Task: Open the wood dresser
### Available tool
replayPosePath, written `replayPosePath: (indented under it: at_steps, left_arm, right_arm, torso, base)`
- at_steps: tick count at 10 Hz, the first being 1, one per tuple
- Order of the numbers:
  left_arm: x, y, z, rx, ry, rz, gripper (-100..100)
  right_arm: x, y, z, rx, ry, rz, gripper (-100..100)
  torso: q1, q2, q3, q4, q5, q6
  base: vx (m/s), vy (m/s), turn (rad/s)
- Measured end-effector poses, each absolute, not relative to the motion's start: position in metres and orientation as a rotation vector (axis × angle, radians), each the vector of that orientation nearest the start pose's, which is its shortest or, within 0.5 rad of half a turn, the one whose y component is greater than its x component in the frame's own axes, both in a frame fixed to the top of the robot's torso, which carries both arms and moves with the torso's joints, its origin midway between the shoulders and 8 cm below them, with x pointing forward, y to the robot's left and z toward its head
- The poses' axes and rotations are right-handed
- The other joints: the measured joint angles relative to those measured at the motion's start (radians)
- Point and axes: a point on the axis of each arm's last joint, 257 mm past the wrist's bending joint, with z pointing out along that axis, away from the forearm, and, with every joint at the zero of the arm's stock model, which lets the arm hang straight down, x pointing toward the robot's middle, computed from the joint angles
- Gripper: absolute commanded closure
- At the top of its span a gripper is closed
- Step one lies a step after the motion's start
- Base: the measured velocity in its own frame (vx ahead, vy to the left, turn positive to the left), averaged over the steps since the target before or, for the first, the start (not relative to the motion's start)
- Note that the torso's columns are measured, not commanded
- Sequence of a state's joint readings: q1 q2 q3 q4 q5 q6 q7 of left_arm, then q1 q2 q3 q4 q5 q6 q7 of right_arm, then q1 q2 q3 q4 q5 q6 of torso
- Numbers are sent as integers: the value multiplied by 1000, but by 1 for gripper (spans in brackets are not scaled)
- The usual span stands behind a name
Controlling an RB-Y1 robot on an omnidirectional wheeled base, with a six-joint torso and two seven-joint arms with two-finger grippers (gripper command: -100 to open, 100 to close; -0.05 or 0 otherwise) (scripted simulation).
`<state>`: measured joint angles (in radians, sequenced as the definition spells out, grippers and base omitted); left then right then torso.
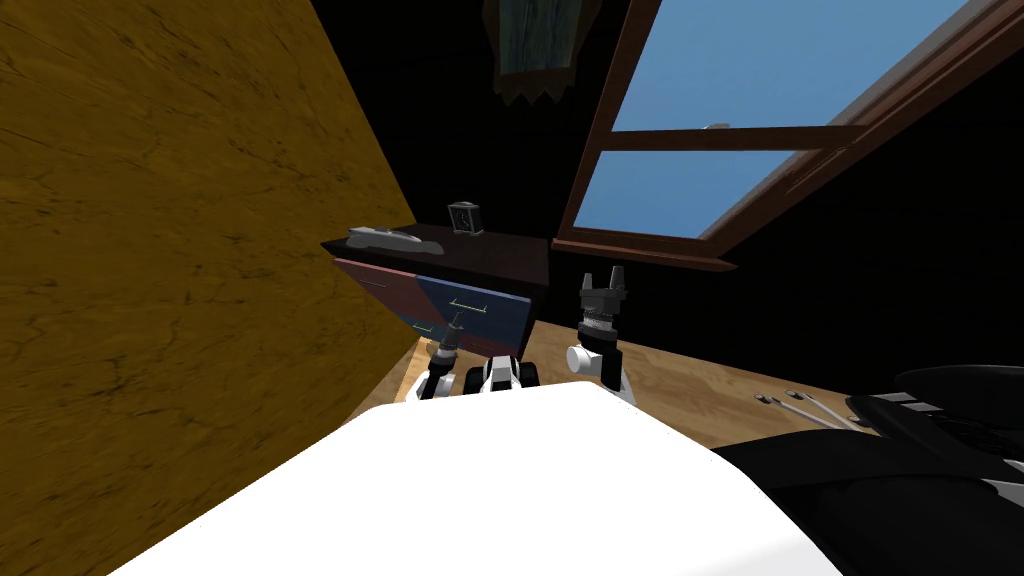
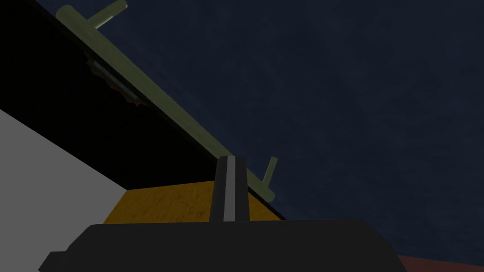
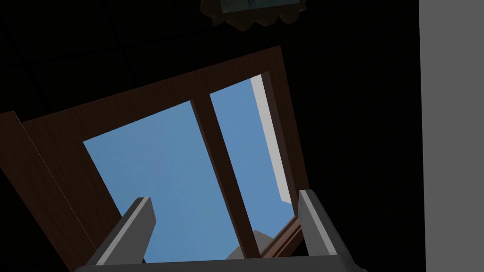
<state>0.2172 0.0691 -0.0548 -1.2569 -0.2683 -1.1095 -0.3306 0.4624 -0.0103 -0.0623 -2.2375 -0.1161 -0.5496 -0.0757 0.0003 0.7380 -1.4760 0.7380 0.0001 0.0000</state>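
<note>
The dresser (image 1: 490,258) has a dark top and red and blue drawer fronts, and stands ahead beside the wall. In the left wrist view the blue drawer front (image 2: 331,94) carries an olive bar handle (image 2: 156,106). My left gripper (image 2: 230,160) has its fingers pressed together, and the bar crosses just behind their tips. In the head view the left gripper (image 1: 457,320) reaches up to that handle (image 1: 470,304). My right gripper (image 1: 603,277) is raised to the right of the dresser. It is open (image 3: 226,197) with nothing between its fingers.
A yellow-brown wall (image 1: 150,250) runs close along my left. A small clock (image 1: 465,217) and a flat grey object (image 1: 383,237) lie on the dresser top. A window (image 1: 720,100) is at the back right. Dark furniture (image 1: 950,420) sits at the right on the wood floor (image 1: 680,390).
</note>
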Motion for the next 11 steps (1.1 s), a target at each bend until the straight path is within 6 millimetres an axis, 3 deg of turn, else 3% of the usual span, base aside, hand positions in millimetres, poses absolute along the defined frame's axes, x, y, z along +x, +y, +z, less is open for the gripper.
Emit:
replayPosePath:
  at_steps: [1, 4, 9, 11]
  left_arm:
    - [389, 180, -219, -312, 1048, -1094, -100]
    - [394, 186, -213, -270, 1062, -1084, -100]
    - [409, 176, -202, -308, 1046, -1101, -100]
    - [424, 181, -205, -308, 1048, -1095, -100]
  right_arm:
    - [340, -310, 29, 706, 489, 1403, 0]
    - [340, -310, 29, 706, 489, 1403, 0]
    - [340, -310, 29, 706, 489, 1403, 0]
    - [340, -310, 29, 706, 489, 1403, 0]
  torso:
    - [-1, 0, 0, 0, 0, 0]
    - [-4, 2, 1, 1, -1, 0]
    - [3, -3, -2, -1, 1, 0]
    - [0, 3, 2, 1, 0, 0]
  base:
    - [-7, -5, 0]
    - [-55, -70, 5]
    - [-55, -50, -6]
    - [-88, -6, -39]
